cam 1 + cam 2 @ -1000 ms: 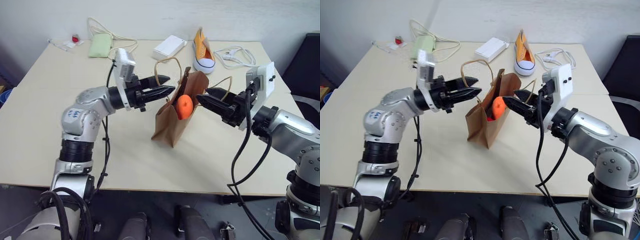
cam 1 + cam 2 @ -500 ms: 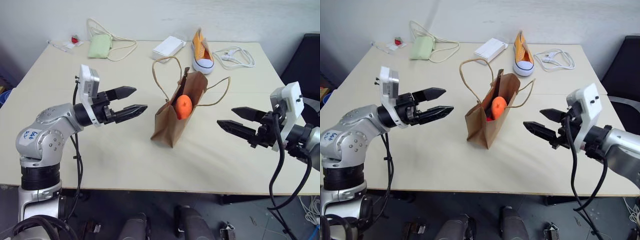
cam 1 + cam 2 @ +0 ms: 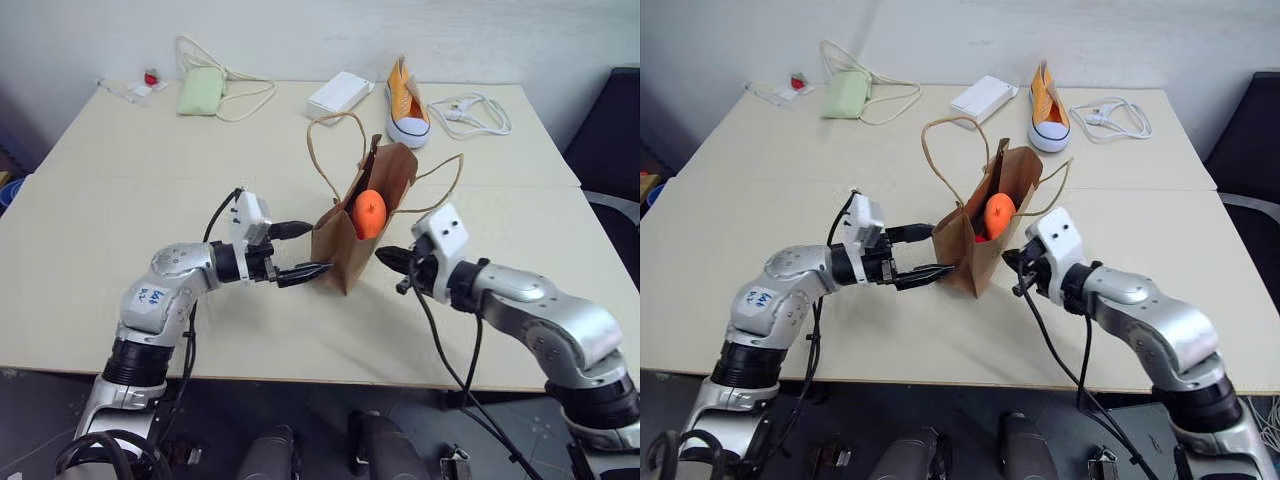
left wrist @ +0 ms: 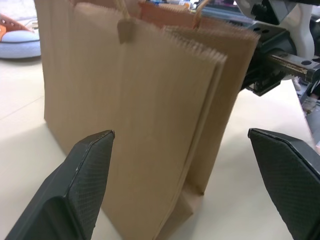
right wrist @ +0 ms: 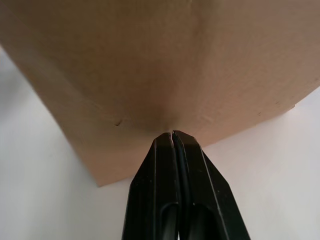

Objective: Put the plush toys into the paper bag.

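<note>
Left gripper (image 3: 303, 251): fingers spread wide, holding nothing, level with the lower part of the paper bag (image 3: 352, 232) at its 9 o'clock side; in the left wrist view the bag's near edge stands between the two open fingers (image 4: 80, 185). Right gripper (image 3: 384, 256): fingers pressed together, tips just short of the bag's wall at its 3 o'clock side; the right wrist view shows a soft shadow on the paper beyond the tips.

Table (image 3: 120, 220): pale, large, carries everything.

Paper bag: brown kraft, upright near table centre, mouth open, serrated top edge, two looped twisted handles; one loop stands up, the other hangs toward 3 o'clock.

Orange plush toy (image 3: 369, 213): rounded, sits in the bag's mouth, top half above the rim. A bit of red shows just beside it inside the bag (image 3: 982, 238); cannot tell what it is.

Other items, all well apart at the far edge, around 12 o'clock from the bag: orange-and-white sneaker (image 3: 407, 102), pale green pouch (image 3: 201, 90) with cord, white box (image 3: 339, 94), white cable (image 3: 470, 110), small red item (image 3: 150, 77) at the far left corner.
</note>
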### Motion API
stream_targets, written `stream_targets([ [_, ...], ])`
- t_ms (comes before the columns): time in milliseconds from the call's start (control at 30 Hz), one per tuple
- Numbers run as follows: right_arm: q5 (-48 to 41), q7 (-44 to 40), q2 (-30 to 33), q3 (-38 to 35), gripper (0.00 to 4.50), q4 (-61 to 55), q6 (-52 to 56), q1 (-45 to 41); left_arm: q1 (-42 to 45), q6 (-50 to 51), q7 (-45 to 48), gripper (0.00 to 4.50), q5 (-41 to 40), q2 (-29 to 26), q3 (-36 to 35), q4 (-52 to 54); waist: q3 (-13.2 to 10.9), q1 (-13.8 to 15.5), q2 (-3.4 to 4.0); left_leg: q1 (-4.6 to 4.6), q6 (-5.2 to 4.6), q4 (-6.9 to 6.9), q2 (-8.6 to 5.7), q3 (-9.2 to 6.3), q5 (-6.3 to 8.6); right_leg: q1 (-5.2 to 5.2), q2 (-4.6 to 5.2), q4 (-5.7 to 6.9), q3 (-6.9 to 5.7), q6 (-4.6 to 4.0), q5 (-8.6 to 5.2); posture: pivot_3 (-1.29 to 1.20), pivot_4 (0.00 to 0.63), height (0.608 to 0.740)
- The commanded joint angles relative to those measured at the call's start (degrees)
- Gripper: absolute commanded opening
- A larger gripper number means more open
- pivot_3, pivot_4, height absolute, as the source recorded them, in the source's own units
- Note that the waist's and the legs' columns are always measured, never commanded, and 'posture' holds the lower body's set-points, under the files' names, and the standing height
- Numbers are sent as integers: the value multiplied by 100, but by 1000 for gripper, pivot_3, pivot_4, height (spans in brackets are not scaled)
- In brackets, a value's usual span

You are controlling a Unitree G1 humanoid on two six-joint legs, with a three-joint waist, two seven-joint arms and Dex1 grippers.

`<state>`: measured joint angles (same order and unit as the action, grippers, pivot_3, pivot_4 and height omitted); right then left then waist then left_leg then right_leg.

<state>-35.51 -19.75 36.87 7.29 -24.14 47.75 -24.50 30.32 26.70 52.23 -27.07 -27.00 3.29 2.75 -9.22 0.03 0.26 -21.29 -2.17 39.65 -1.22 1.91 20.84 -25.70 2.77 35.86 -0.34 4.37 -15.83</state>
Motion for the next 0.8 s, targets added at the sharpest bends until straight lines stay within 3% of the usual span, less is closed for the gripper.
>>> stream_targets([
  [33,334,-171,-183,94,25,54,-261,-175,60,-121,72,4500,-79,118,-13,176,0,-2,0,0,0,1,0,-1,0,1,0,0,-1,0,0,0,150,740],
  [600,1221,-671,-1045,359,25,603,-618,-466,337,-688,-843,4500,781,1044,203,-577,1,-5,0,3,0,6,-1,0,0,3,0,6,-2,1,0,0,150,740],
  [700,1309,-732,-1108,331,0,613,-667,-441,391,-753,-974,3858,885,1159,199,-710,1,-7,-1,3,0,7,0,0,0,3,-1,7,-3,1,1,0,150,740],
  [800,1363,-776,-1161,276,0,582,-726,-388,398,-803,-975,2942,933,1181,204,-784,1,-15,0,3,0,7,0,0,0,3,-1,9,-3,1,1,0,150,740],
])
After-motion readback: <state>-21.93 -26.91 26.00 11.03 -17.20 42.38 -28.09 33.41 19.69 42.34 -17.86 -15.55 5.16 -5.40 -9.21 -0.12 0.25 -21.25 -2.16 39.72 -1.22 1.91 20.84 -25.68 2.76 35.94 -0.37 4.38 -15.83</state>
